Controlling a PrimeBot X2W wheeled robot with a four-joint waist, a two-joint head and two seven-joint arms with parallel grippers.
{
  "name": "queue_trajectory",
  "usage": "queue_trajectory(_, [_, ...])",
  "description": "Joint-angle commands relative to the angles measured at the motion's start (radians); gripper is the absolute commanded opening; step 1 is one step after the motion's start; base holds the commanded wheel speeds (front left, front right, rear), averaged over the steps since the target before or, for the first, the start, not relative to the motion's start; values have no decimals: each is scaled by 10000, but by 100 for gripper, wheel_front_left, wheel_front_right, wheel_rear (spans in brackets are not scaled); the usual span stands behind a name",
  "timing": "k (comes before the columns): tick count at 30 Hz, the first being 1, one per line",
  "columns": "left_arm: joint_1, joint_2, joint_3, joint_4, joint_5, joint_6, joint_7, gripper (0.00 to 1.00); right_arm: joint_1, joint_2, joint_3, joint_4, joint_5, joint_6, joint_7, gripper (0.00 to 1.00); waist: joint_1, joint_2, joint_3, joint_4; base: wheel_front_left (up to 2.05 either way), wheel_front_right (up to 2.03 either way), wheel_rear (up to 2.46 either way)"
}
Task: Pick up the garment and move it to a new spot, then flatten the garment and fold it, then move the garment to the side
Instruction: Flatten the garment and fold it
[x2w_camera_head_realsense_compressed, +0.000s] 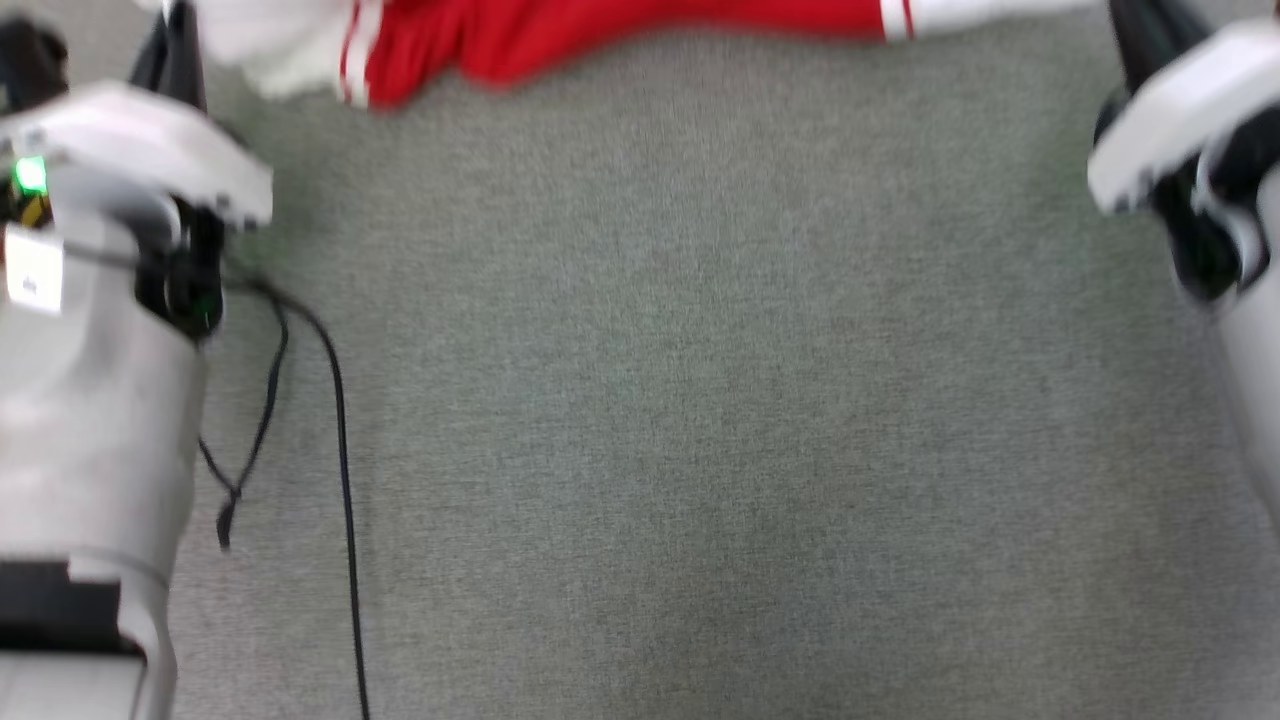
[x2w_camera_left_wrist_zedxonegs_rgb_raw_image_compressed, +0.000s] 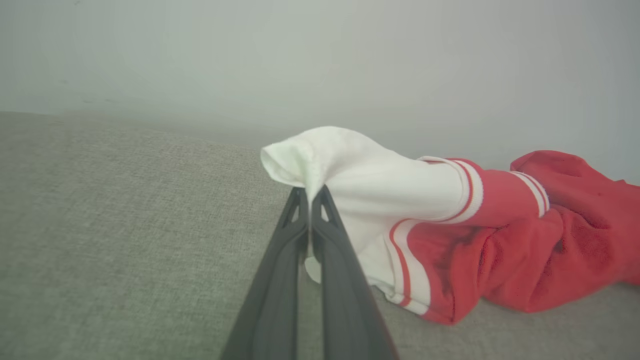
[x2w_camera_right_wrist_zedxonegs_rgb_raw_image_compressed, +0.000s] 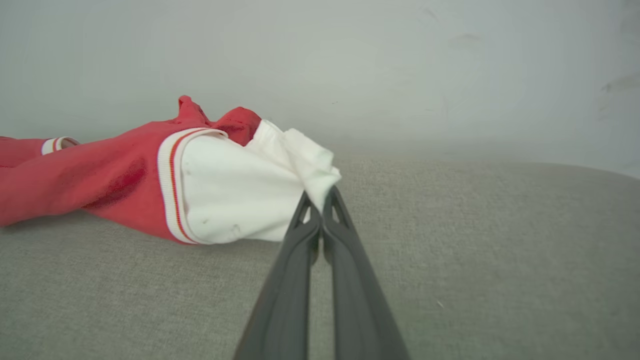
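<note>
left claw (x2w_camera_left_wrist_zedxonegs_rgb_raw_image_compressed: 311, 192): shut tight, fingers pressed together, pinching a fold of white sleeve (x2w_camera_left_wrist_zedxonegs_rgb_raw_image_compressed: 350, 170) at the tips
right claw (x2w_camera_right_wrist_zedxonegs_rgb_raw_image_compressed: 316, 197): shut tight as well, nipping the bunched edge of the other white sleeve (x2w_camera_right_wrist_zedxonegs_rgb_raw_image_compressed: 240, 200)
shirt (x2w_camera_head_realsense_compressed: 650, 30): at the far side of the table (x2w_camera_head_realsense_compressed: 700, 400), stretched sideways along the top edge of the head view, red body in the middle, white sleeve at each end
shirt, left wrist view (x2w_camera_left_wrist_zedxonegs_rgb_raw_image_compressed: 525, 250): red cloth crumpled in loose folds to the right of the fingers, lower edge resting on the table, sleeve end drawn up into a peak at the fingertips
shirt, right wrist view (x2w_camera_right_wrist_zedxonegs_rgb_raw_image_compressed: 100, 175): red body trailing off to the left and lying on the table, red-white striped trim where the sleeve joins
claws in head view: left (x2w_camera_head_realsense_compressed: 178, 20) at the upper left, right (x2w_camera_head_realsense_compressed: 1140, 30) at the upper right, well apart, one at each end of the shirt
table: grey woven cover, bare near side between the arms
cable (x2w_camera_head_realsense_compressed: 340, 450): black, hanging off the left forearm (x2w_camera_head_realsense_compressed: 90, 400), looping down over the table
green light (x2w_camera_head_realsense_compressed: 30, 175): lit on the left wrist housing
wall (x2w_camera_left_wrist_zedxonegs_rgb_raw_image_compressed: 320, 50): plain, pale, behind the table
head view: blurred, print on the shirt not readable
</note>
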Motion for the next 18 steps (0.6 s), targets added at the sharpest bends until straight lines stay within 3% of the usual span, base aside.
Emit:
queue_trajectory(1, [319, 23, 65, -98, -7, -9, -55, 0, 365, -158, 26, -67, 56, -12, -56, 0, 0, 0, -396, 55, 0, 0, 0])
queue_trajectory(10, [3447, -19, 766, -1444, -78, 116, -63, 0, 3487, -685, -402, -1140, 854, -12, 23, 0, 0, 0, -1856, 174, 0, 0, 0])
queue_trajectory(18, [6371, -112, 1014, -3362, -64, 809, 48, 0, 6481, -645, -1762, -2471, 667, -15, 519, 0, 0, 0, -2773, 314, 0, 0, 0])
